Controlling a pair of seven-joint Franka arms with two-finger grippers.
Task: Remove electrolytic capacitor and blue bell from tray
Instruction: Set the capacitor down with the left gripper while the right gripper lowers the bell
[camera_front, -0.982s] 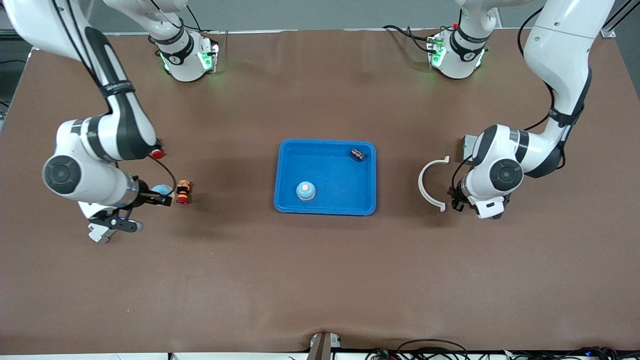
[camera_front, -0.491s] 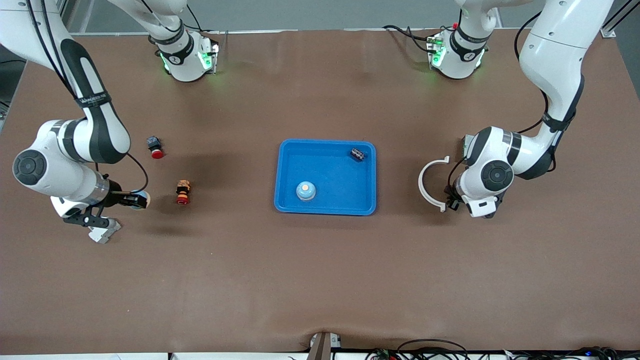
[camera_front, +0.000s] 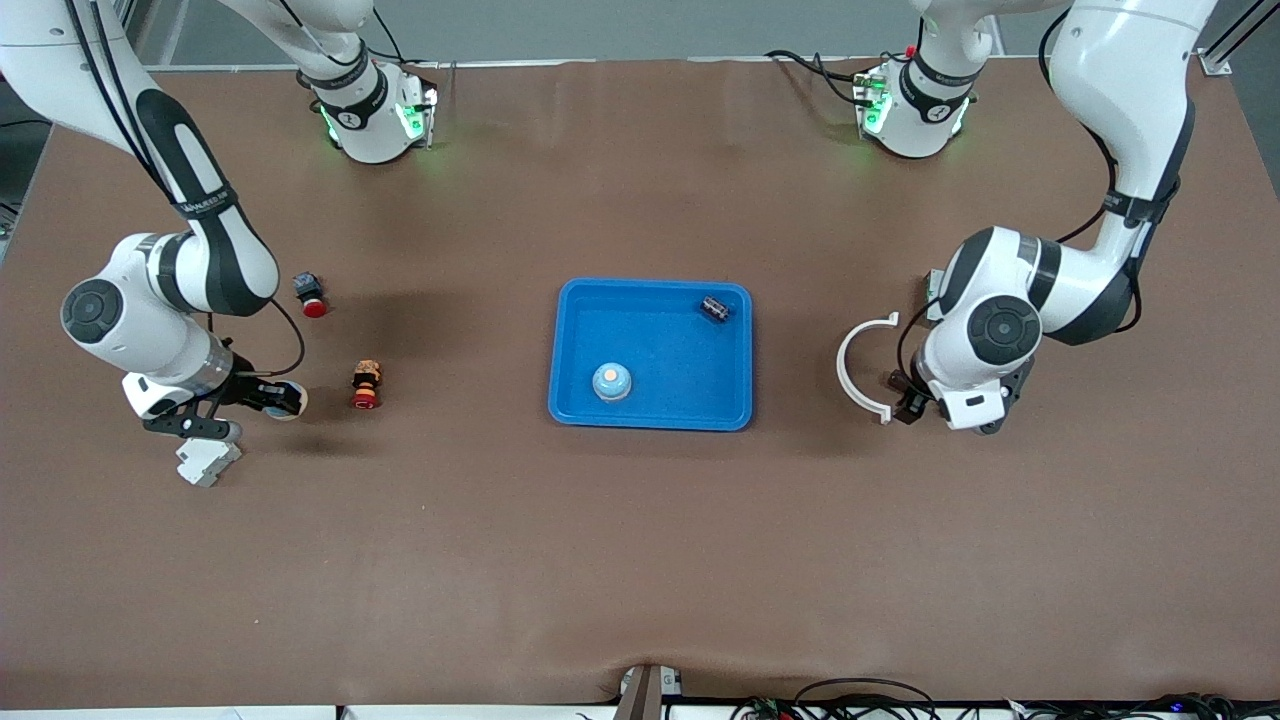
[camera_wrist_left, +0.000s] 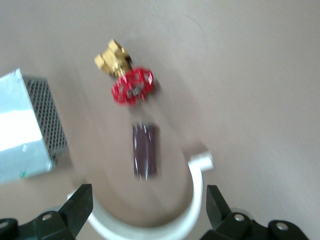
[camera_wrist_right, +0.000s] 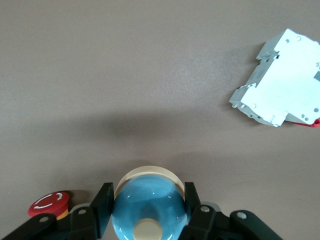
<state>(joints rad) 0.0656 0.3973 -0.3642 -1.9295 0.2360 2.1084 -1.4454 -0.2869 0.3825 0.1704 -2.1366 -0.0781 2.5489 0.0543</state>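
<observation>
A blue bell (camera_wrist_right: 149, 212) with a cream button sits between the fingers of my right gripper (camera_wrist_right: 148, 205), which is shut on it low over the table at the right arm's end (camera_front: 283, 398). My left gripper (camera_wrist_left: 148, 210) is open well above the table at the left arm's end (camera_front: 903, 396). A dark capacitor (camera_wrist_left: 145, 150) lies loose on the table below its fingertips, inside the curve of a white half ring (camera_wrist_left: 196, 200). A second bell (camera_front: 611, 380) and a second capacitor (camera_front: 714, 308) lie in the blue tray (camera_front: 570, 400) at the table's middle.
Beside the right gripper are a white breaker block (camera_front: 207, 460), a red and yellow push button (camera_front: 366, 385) and a red button (camera_front: 313, 297). By the left gripper lie the white half ring (camera_front: 850, 370), a brass valve with a red handwheel (camera_wrist_left: 127, 85) and a metal mesh box (camera_wrist_left: 25, 130).
My left gripper has opened and the capacitor now lies free on the table. My right arm has carried its bell away from the push button, toward the right arm's end.
</observation>
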